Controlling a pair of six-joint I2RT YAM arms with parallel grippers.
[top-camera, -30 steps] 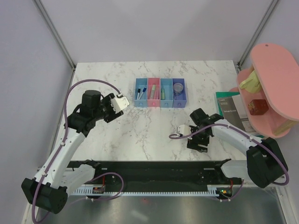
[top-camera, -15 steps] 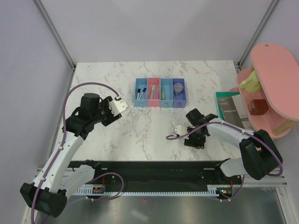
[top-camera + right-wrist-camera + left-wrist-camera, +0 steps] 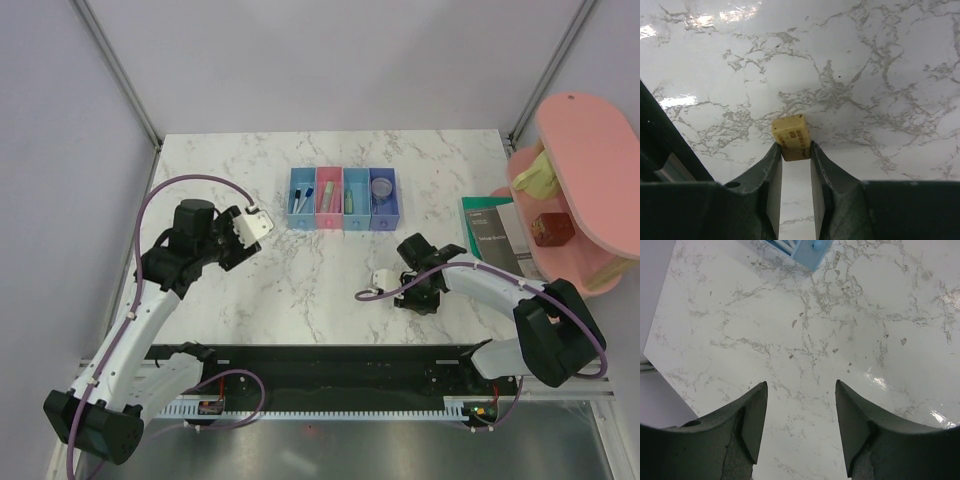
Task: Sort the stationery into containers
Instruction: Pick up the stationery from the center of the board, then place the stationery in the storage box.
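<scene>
A white marble table [image 3: 300,290] fills a pale, plain-walled enclosure, and every place below is given from the row of bins [image 3: 343,224] at the centre back of that table.

You are at the grasping step. In front of the row and a little to its right, the right gripper [image 3: 795,147] has its jaws pinched narrow on a tan eraser nub [image 3: 790,134], one finger on each side. The nub sits at or just above the marble; you cannot tell from these views whether it is lifted. To the left of the row and slightly in front of it, the left gripper [image 3: 800,385] hangs over bare marble with its jaws wide and nothing between them.

Your next move probably calls for a straight lift, a carry back toward the row, and a release above the bin that suits the nub, keeping the pinch firm because the piece is small.

Counts:
- four joined bins: light blue, pink, light blue, dark blue;
- one tan nub, in the right jaws;
- two thin pens in the left bin, one blue-tipped;
- bar shapes in the two middle bins, too small to count;
- one clear round piece in the dark blue bin;
- one dark green book [image 3: 495,235] and one pink shelf [image 3: 580,190], to the right of the row.
</scene>
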